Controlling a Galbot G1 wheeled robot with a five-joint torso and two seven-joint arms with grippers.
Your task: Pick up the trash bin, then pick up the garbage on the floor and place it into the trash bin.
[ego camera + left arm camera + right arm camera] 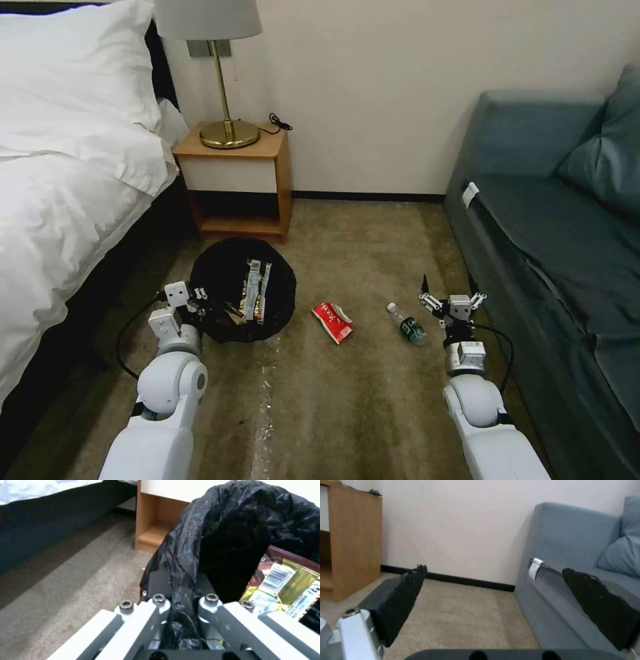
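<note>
Black plastic lining is showing all round the trash bin, which is held up off the floor near the nightstand with the left gripper clamping its near rim, jaws pinched tight on the bag. A yellow-silver wrapper is already lying inside. Still waiting on the carpet are the red snack packet and the small bottle. Just beside that bottle, the right gripper is hovering, jaws spread wide and holding nothing.

We see a beige carpet under a plain cream wall. Far left stands a white-sheeted bed, beside it a wooden nightstand bearing a brass lamp; right, a blue-grey sofa.
</note>
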